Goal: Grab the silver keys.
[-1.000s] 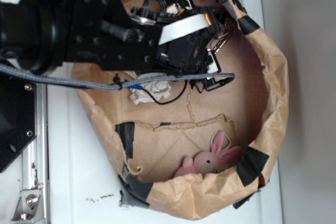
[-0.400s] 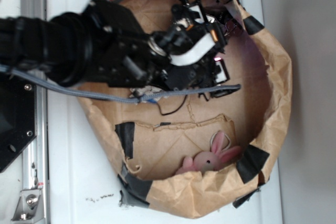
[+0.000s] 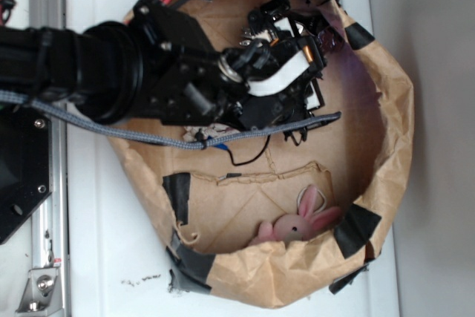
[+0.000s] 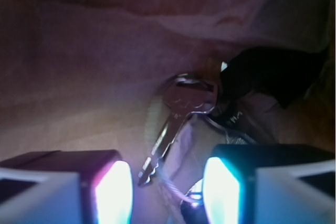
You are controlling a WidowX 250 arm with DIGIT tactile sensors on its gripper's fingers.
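Note:
The silver keys (image 4: 176,121) lie on the brown paper against the bag wall, on a ring with a dark clip part (image 4: 268,72) to their right. One key's toothed blade points down into the gap between my lit fingers. My gripper (image 4: 167,192) is open, a pad on each side of the blade, not touching it. In the exterior view the gripper (image 3: 319,68) sits low inside the paper bag at its upper right. There the keys (image 3: 329,38) peek out just beyond it, mostly hidden by the black arm.
The crumpled brown paper bag (image 3: 393,109) has black tape patches (image 3: 356,228) on its walls. A pink plush bunny (image 3: 297,224) lies at the bag's near side. The grey braided cable (image 3: 148,135) crosses the bag. White paper (image 3: 202,135) peeks out under the arm.
The arm has swung further into the bag's upper right corner, towards the keys. It now covers most of the white paper wad. The bunny has not moved.

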